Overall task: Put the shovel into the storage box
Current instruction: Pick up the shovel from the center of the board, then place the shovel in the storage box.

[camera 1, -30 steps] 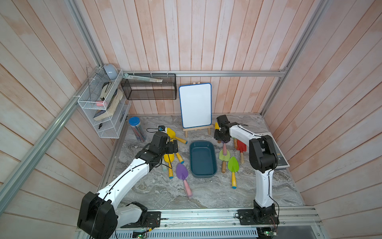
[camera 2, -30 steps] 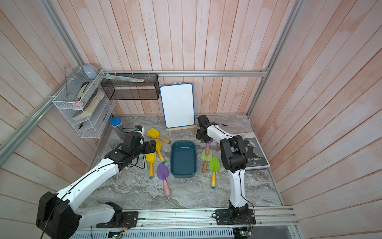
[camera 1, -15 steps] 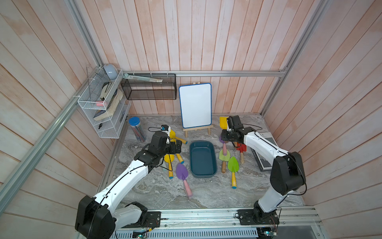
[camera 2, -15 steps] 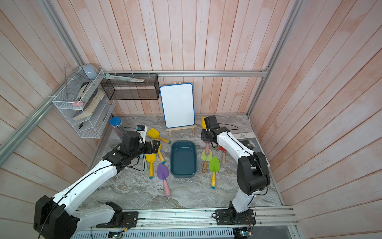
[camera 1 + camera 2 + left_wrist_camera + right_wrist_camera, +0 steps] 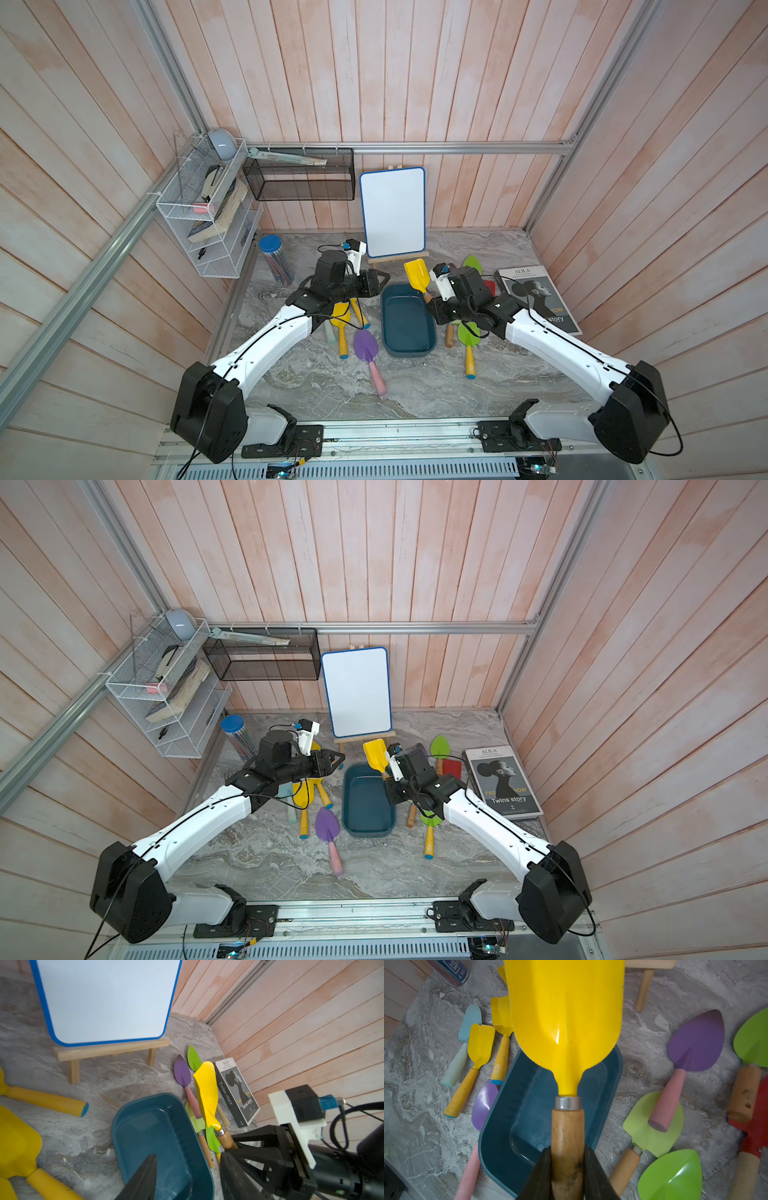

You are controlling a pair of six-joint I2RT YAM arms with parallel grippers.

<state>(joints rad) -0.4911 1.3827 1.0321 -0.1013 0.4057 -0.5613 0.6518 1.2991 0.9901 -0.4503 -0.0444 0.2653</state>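
My right tool [image 5: 566, 1150] is clamped on the wooden handle of the yellow shovel [image 5: 564, 1012]. It holds the shovel clear of the surface, blade tipped up toward the back edge, above the far end of the storage box [image 5: 406, 328]. The box sits mid-surface and looks empty. My left tool [image 5: 188, 1156] hangs near the box's far end, jaws apart, with nothing between them. I judge this the carry-over step: the shovel is above the box, not yet in it. Next my left tool should come to the shovel and close on it, then my right should let go.
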